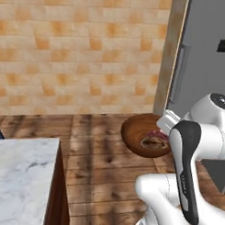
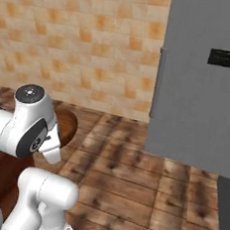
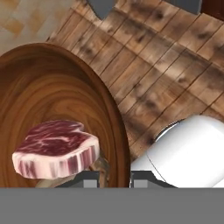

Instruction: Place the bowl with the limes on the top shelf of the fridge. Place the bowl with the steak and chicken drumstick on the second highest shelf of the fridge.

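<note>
From the left base view, I carry the wooden bowl (image 1: 143, 134) in the air above the plank floor (image 1: 98, 169), near the grey fridge (image 1: 203, 67), kept level, I judge, so the meat stays in while I bring it toward the shelves. From the right base view, the bowl's edge (image 2: 68, 125) peeks out behind my arm, with the fridge door (image 2: 198, 95) open. In the hand view, my tool (image 3: 114, 178) is clenched on the bowl's rim, and inside lie the steak (image 3: 54, 148) and a brownish bit under it, likely the drumstick.

Pinkish-red steak (image 3: 54, 150) inside wooden bowl (image 3: 52, 92)
</note>
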Robot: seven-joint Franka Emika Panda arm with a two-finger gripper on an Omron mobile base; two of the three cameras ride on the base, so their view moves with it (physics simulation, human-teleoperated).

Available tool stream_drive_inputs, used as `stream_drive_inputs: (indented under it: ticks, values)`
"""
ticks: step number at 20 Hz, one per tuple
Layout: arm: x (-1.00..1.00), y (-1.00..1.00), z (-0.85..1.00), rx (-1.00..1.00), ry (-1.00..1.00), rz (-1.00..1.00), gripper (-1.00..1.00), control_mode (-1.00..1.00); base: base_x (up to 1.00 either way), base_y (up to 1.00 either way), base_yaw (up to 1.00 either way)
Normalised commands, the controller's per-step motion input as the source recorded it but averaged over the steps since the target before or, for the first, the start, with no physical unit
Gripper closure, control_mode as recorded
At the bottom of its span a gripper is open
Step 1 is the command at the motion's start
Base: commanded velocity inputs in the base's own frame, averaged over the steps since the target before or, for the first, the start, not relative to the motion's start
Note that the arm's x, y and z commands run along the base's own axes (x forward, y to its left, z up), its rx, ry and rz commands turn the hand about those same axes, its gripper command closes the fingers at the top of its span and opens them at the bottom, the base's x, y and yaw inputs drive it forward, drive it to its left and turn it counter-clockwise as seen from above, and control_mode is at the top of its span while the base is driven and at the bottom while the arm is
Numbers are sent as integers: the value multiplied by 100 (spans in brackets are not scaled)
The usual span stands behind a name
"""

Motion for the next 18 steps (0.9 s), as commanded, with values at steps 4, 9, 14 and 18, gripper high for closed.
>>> stream_drive_inputs:
  ticks: [4,9,14,18]
  values:
    - [0,0,0,0,0,0,100,100,100,21,16]
    - [0,0,0,0,0,0,100,100,100,23,14]
    - [0,0,0,0,0,0,100,100,100,28,12]
    - [0,0,0,0,0,0,100,100,100,21,11]
